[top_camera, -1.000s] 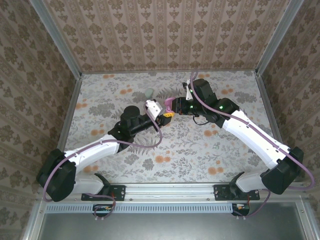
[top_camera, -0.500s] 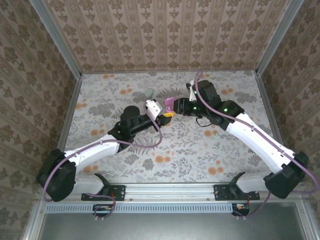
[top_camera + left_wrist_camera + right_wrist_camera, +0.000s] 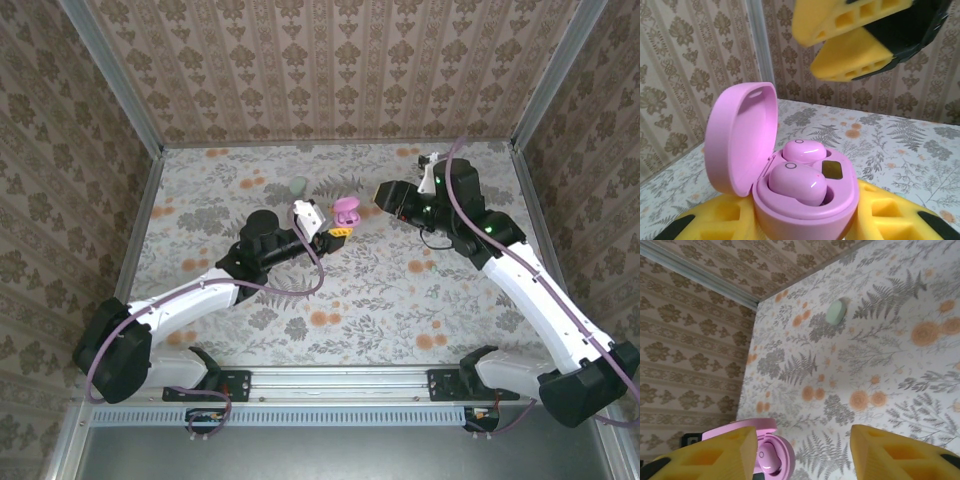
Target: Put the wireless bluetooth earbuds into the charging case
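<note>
The pink charging case stands with its lid hinged up, and my left gripper is shut on its base, yellow pads on either side. Two pink earbuds sit in its wells, one at the front and one behind it. In the top view the case is held above the table's middle by the left gripper. My right gripper hangs just right of it, open with nothing between its fingers. From the right wrist the case lies below the right gripper.
A mint-green case lies shut on the floral table behind the left gripper, also visible as the mint-green case from the right wrist. Patterned walls enclose the table at the back and sides.
My right gripper has opened and drawn back to the right, away from the pink case. The left arm and the case have stayed where they were.
</note>
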Controlling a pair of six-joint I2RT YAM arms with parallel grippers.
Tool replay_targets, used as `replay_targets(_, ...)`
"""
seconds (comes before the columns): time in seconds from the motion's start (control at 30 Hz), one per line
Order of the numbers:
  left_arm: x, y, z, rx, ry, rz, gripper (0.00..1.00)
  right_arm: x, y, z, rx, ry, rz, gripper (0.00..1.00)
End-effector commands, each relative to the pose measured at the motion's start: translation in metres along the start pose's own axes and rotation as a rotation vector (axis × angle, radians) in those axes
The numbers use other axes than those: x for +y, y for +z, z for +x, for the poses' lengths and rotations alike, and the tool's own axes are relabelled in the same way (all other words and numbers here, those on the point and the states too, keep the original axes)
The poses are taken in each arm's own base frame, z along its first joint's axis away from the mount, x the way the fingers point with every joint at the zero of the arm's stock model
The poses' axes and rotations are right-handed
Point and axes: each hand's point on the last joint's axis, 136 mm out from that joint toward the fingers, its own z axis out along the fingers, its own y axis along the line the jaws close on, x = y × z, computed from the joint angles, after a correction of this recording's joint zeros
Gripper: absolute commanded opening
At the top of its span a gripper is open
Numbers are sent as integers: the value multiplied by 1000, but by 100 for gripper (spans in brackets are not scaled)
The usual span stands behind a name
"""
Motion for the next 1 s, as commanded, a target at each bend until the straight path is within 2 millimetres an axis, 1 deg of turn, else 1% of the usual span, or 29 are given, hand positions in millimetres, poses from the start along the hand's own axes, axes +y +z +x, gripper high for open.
replay_targets(0.0,-17,6,-24,-50,55,96,30,27,-1,0,46,38,-131,58)
replay_targets(0.1,-23,8,-26,-43,66,121,30,36,4,2,88,47,-163,59)
replay_targets(0.23,-27,10,-27,-41,72,131,30,36,13,4,118,61,-171,59)
replay_targets(0.37,-26,8,-27,-36,77,122,30,39,24,12,194,69,-180,59)
replay_targets(0.47,-24,7,-27,-36,79,111,30,37,28,15,211,70,-176,60)
replay_targets(0.73,-19,8,-30,-46,72,81,29,25,32,27,256,70,-141,60)
replay_targets(0.9,-11,8,-32,-62,61,32,30,21,28,33,262,70,-140,60)
replay_targets(0.97,-9,7,-33,-64,57,24,30,22,24,34,255,67,-156,60)
